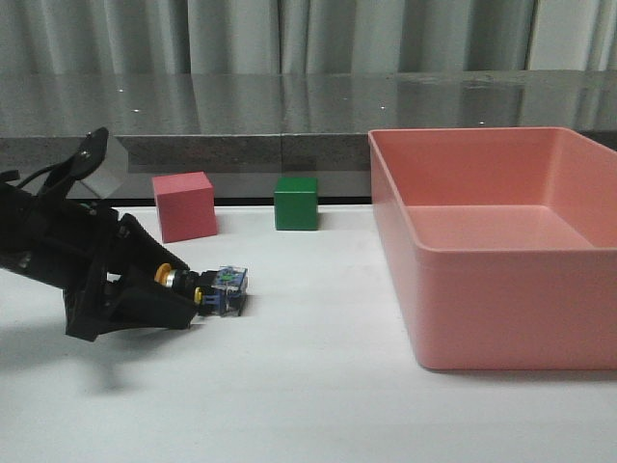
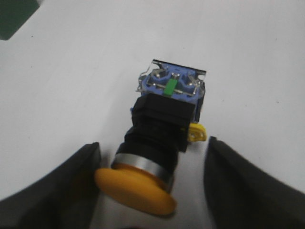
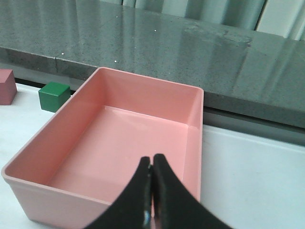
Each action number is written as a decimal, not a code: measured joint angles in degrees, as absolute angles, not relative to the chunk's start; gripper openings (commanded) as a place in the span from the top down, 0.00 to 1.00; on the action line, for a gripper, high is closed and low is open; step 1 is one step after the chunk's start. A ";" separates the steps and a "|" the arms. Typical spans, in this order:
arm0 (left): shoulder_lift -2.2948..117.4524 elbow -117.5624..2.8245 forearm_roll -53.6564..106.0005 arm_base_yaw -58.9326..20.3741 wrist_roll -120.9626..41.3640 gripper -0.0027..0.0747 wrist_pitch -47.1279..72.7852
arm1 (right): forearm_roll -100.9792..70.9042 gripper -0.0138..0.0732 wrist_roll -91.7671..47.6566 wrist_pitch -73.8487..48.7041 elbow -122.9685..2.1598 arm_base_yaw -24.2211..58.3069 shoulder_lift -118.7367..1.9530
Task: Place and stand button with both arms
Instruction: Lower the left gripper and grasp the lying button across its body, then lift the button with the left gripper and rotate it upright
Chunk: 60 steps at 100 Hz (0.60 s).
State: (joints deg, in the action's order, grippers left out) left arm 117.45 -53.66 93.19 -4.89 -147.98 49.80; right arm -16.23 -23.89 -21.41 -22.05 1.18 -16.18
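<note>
Button (image 1: 214, 286) lying on its side on the white desk (image 1: 308, 386), left of centre and about midway between front and back, with its yellow cap pointing left into the left claw (image 1: 188, 294) and its clear bluish base pointing right. The left claw is spread apart around the cap end; in the left wrist view the button (image 2: 159, 138) sits between the two dark fingers (image 2: 62, 186), the cap close against one of them (I cannot tell whether it actually touches) and a clear gap to the other. Nothing is clamped yet.

The right claw (image 3: 151, 191) has its fingers pressed together and holds nothing; it is held up high, short of the pink bin (image 3: 119, 148), well apart from the button. A pink cube (image 1: 184, 205) and a green cube (image 1: 295, 203) sit farther back on the desk, clear of the work.

To do this grasp well, my judgement is that the left claw should centre itself so both fingers meet the black body just behind the cap, not the rounded cap rim, which could slip. Closing gently would keep the button from skating right. Standing it on the flat base likely needs the right claw to steady it.
</note>
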 measured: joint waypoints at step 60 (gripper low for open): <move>106.84 -53.99 90.07 -4.89 -143.36 0.99 45.60 | -16.23 0.97 -23.89 -21.41 -22.05 1.18 -16.18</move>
